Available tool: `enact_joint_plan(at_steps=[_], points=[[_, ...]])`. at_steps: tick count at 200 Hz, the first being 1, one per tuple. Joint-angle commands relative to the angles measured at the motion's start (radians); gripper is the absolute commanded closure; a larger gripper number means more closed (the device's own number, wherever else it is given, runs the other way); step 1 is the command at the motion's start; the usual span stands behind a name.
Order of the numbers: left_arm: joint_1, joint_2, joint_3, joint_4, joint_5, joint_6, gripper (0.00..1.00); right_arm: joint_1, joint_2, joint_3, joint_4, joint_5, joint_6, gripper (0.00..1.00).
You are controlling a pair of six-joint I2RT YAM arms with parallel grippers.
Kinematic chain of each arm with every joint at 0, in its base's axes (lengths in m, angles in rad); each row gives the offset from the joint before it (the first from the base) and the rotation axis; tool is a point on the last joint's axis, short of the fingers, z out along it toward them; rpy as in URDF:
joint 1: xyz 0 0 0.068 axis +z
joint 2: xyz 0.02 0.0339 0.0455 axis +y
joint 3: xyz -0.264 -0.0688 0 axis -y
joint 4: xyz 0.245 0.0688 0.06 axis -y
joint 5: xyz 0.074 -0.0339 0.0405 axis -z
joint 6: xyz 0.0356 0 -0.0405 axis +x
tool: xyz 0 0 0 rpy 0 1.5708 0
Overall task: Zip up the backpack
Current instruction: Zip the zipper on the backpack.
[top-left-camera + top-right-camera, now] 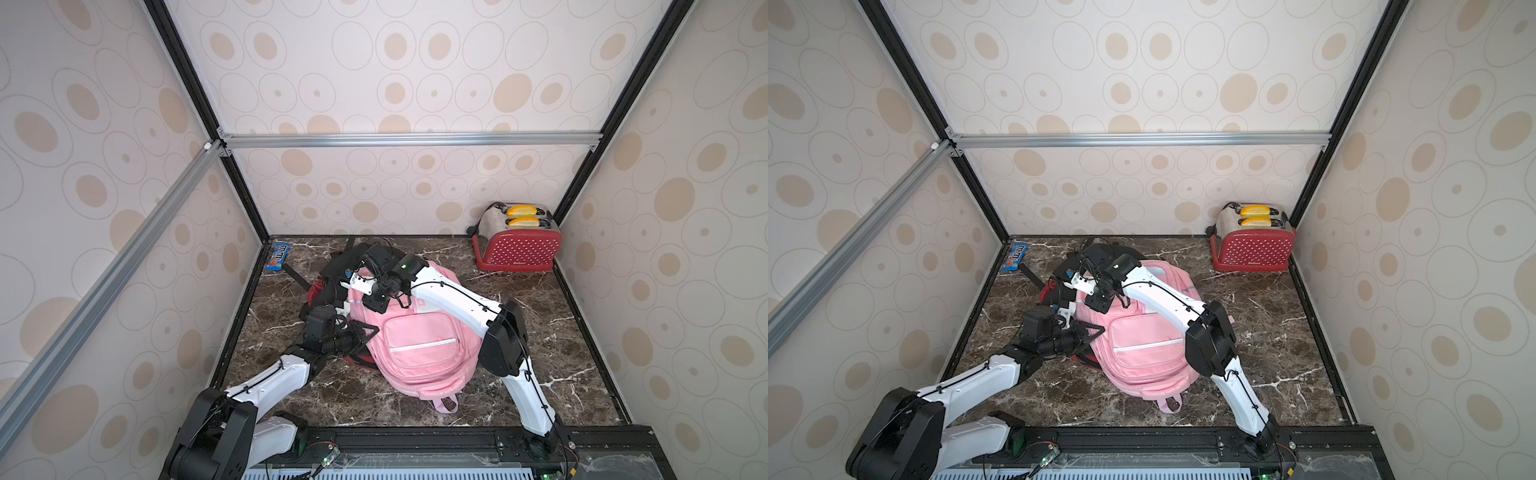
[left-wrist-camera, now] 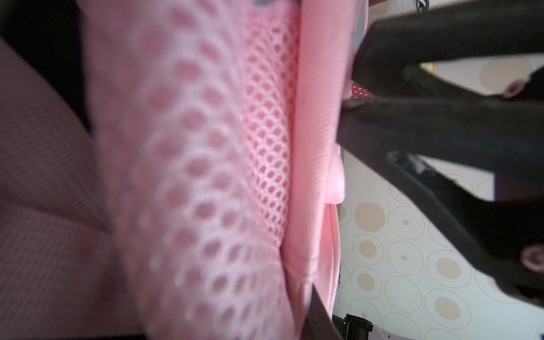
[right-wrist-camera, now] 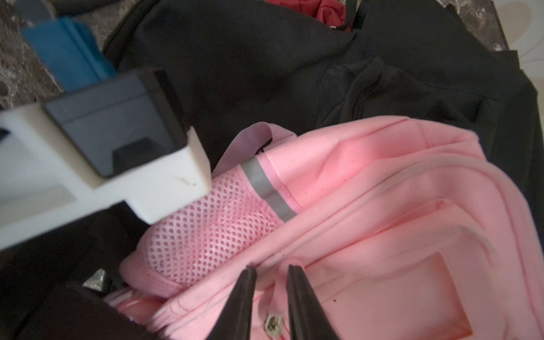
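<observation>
Backpack (image 1: 419, 345), pink: soft, light, limp fabric. Lies flat on the marble surface (image 1: 561, 332), its top over a black bag (image 3: 265, 73). Will likely bunch when tugged; brace beside the mesh pocket (image 3: 206, 229). Hold point: small metal zip pull (image 3: 273, 323). Right fingers (image 3: 247, 282) slightly apart, straddling the pull. Left fingers (image 3: 117, 132) at the mesh side; grip cannot be told.

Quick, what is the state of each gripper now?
Left gripper: closed on the backpack at its side.
Right gripper: slightly open around the zipper pull.
</observation>
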Motion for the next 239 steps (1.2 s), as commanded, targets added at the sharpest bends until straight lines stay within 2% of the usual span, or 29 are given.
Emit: enact_joint_plan(at_steps=[1,40,92,128,163,213,239], points=[[-0.003,-0.043,0.032,0.083,0.037,0.006,1.00,-0.003,0.022,-0.001,-0.023,0.024,0.007,0.72],[-0.003,-0.051,0.035,0.081,0.041,0.007,1.00,-0.004,0.056,0.014,-0.018,0.062,-0.004,0.69],[-0.003,-0.048,0.036,0.082,0.042,0.008,1.00,-0.014,0.107,0.044,-0.025,0.063,-0.009,0.70],[-0.003,-0.042,0.035,0.083,0.042,0.010,1.00,-0.027,0.096,0.045,-0.023,0.017,0.001,0.92],[-0.003,-0.039,0.035,0.086,0.042,0.011,1.00,-0.037,0.053,0.004,-0.002,-0.039,0.022,1.00],[-0.003,-0.029,0.025,0.093,0.033,0.011,1.00,-0.057,-0.036,-0.103,0.069,-0.174,0.082,1.00],[-0.004,-0.015,0.015,0.113,0.029,0.006,1.00,-0.081,-0.117,-0.209,0.183,-0.270,0.161,1.00]])
